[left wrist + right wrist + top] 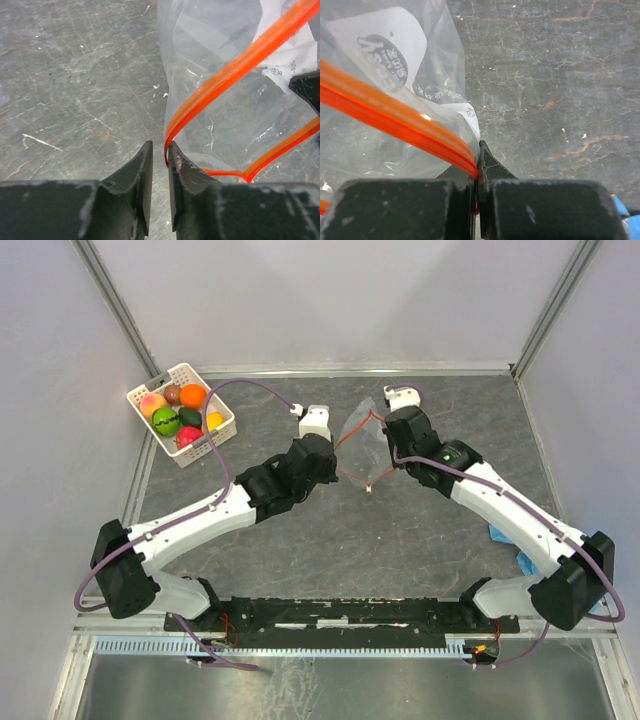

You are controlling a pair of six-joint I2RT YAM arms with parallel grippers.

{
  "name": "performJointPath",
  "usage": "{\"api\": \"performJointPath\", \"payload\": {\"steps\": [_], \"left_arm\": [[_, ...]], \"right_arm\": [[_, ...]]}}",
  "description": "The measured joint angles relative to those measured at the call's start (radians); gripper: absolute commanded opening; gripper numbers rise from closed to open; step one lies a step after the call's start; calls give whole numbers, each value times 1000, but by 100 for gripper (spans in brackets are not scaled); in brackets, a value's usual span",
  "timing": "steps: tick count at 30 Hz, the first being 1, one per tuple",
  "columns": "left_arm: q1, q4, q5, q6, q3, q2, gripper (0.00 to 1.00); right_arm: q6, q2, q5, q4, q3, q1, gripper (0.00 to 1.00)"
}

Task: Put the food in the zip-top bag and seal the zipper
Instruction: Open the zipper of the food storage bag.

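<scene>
The clear zip-top bag (362, 448) hangs above mid-table with its mouth spread open and nothing in it. Its orange-red zipper (350, 430) rings the mouth. My right gripper (388, 455) is shut on the zipper strip (395, 112) at the bag's right edge, with the jaws (479, 150) pinched together. My left gripper (337, 445) is at the bag's left edge, open by a narrow gap (160, 145). The zipper's fold (172, 127) lies just at its fingertips against the right finger. The food (180, 410), several toy fruits and vegetables, sits in the basket at the far left.
The white perforated basket (228, 425) stands at the back left by the left wall. A blue cloth (500, 535) lies under the right arm, also in the right wrist view (621, 207). Grey walls enclose the table's back and sides.
</scene>
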Motion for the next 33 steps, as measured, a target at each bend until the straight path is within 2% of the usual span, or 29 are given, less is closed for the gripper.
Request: {"api": "performJointPath", "payload": {"steps": [4, 9, 16, 24, 33], "left_arm": [[0, 40, 36, 0, 0, 14, 36], [4, 109, 52, 0, 1, 15, 51], [28, 214, 58, -2, -27, -14, 73], [45, 282, 151, -35, -71, -25, 82], [48, 353, 254, -90, -71, 71, 82]], "right_arm": [[-57, 47, 18, -41, 95, -1, 1], [-147, 125, 46, -79, 239, -1, 1], [-228, 168, 116, -122, 282, -1, 2], [-241, 228, 128, -150, 268, -1, 2], [-225, 250, 77, -157, 249, -1, 2]]}}
